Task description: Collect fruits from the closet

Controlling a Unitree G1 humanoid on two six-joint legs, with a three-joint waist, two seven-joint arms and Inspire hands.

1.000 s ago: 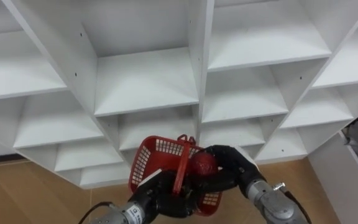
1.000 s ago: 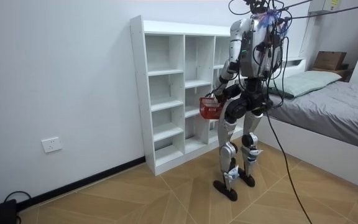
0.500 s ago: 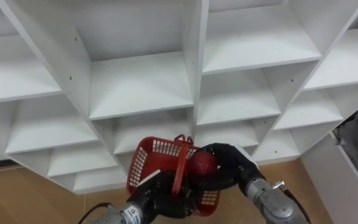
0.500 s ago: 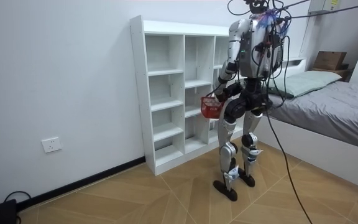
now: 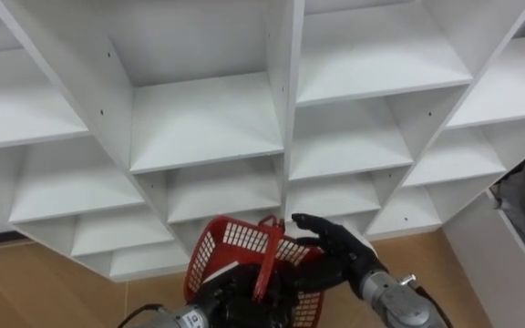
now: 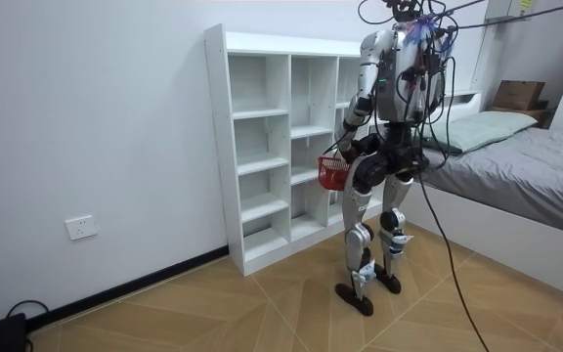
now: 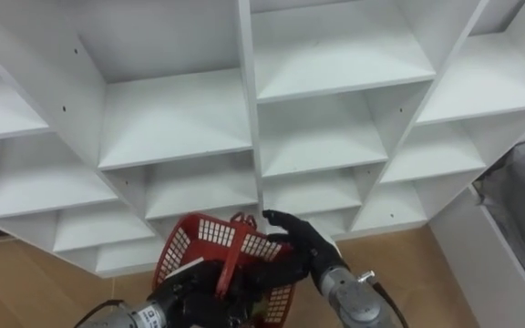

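Left hand [image 5: 231, 293] low left, fingers curled on the near side of the one red basket [image 5: 231, 239], held up before the one white closet [image 5: 208, 118]; right hand [image 5: 335, 248] over its right rim, fingers straight, empty. Step looks like fruit drop-off, but can't tell if fruit is inside. Next, the right hand needs pulling clear to reach into the closet.

Closet [image 5: 208, 118] was plain white throughout, shelves and dividers alike. Basket [image 5: 235, 251] was bright red, its walls an open lattice of small squares (handle the same red). Left hand [image 5: 235, 296] and right hand [image 5: 340, 255] were black, with silver-grey wrists. Floor [image 6: 262, 313] showed light tan wood in a slanted herringbone pattern. Wall [image 6: 86, 117] was pale grey-white and the baseboard [image 6: 145, 286] dark. Bed [image 6: 545, 176] had a grey cover. Box [image 6: 518, 94] was brown.
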